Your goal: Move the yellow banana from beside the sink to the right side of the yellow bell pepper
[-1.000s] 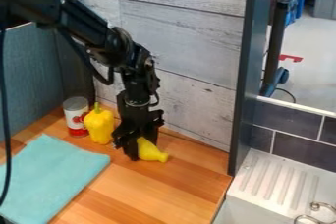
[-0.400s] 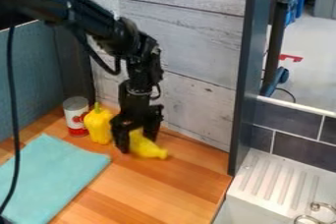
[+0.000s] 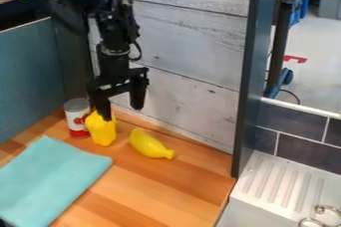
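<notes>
- Right now, you have the black two-finger tool (image 3: 120,105) hanging fingertips down over the back of the wooden table (image 3: 133,191), near the wall of whitewashed grey planks (image 3: 193,32).
- Its two fingers stand well apart, and you have nothing gripped between them.
- Your smooth yellow toy (image 3: 150,145), bulky at one end and tapering to a blunt tip, lies on its side on the table, below and to the right of the tool in the view; its tip points right.
- One finger overlaps the top of the yellow bell pepper (image 3: 102,130); you cannot tell whether they touch.
- That pepper stands upright, left of the toy and apart from it.
- Just beside it on the left, you have an upright metal can (image 3: 77,119) with a white and red label.
- A flat turquoise cloth (image 3: 50,176) lies in front of both.
- On the right, you see a white ridged drainboard (image 3: 286,186) past a dark upright post (image 3: 254,71).
</notes>
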